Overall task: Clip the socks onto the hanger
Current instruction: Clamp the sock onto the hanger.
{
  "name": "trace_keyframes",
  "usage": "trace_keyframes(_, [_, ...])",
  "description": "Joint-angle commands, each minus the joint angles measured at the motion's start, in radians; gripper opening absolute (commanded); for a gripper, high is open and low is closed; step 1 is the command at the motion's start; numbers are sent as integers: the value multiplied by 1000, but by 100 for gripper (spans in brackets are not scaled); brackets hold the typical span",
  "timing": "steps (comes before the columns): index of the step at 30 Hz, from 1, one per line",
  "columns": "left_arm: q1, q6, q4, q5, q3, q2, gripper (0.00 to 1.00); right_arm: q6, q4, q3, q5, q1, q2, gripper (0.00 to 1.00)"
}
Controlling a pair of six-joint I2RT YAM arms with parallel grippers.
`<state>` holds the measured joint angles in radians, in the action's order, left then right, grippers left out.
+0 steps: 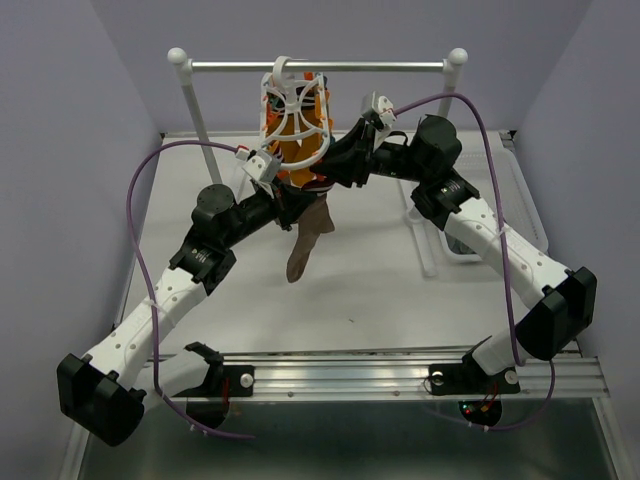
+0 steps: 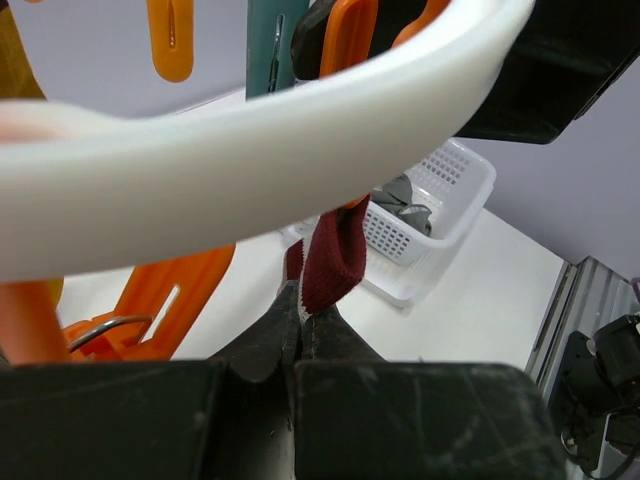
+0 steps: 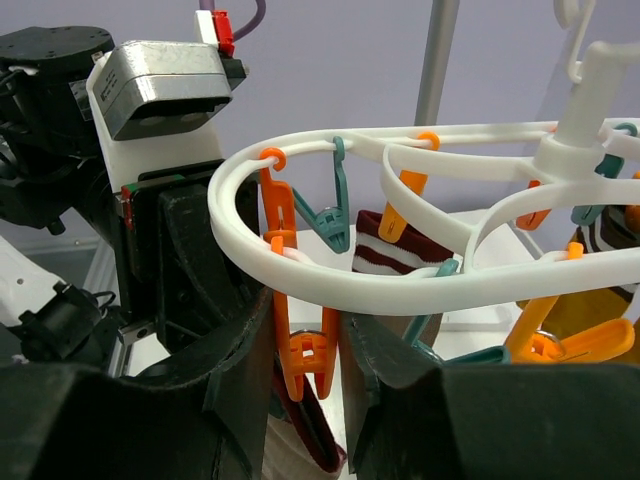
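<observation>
The left hand (image 2: 303, 318) has its two dark, scuffed fingers pressed together on the maroon cuff of a brownish sock (image 2: 335, 255), a soft ribbed knit that rises from the fingertips and folds over just above them. In the overhead view the same sock (image 1: 308, 245) hangs limp and brownish below that hand. Straight above the left hand, the smooth, thick white plastic ring of the hanger (image 2: 250, 170) curves across the view, with flat orange and teal clips dangling from it. Beyond the fingertips and to their right sits a white perforated plastic basket (image 2: 455, 195) on the pale counter (image 2: 480, 300), with crumpled grey socks (image 2: 400, 205) inside. The right hand (image 3: 305, 380) is clamped on an orange clip (image 3: 300, 355). Its broad black fingers press both sides of the clip's paddle-shaped handles, directly under the oval ring. Below that clip, a strip of maroon fabric shows between the fingers. Just past the right hand, a sock with a maroon-and-white striped cuff (image 3: 385, 250) hangs from the ring. The hanger (image 1: 290, 110) hooks over a silver rail (image 1: 320, 67).
</observation>
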<state>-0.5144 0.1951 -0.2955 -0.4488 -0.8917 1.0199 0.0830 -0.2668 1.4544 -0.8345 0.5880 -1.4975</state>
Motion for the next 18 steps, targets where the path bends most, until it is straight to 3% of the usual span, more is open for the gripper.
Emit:
trace_keyframes(1, [7, -3, -62, -14, -42, -4, 0, 14, -52, 38, -78, -1, 8, 1])
trace_keyframes(18, [8, -20, -86, -74, -42, -15, 0, 24, -55, 44, -147, -10, -14, 1])
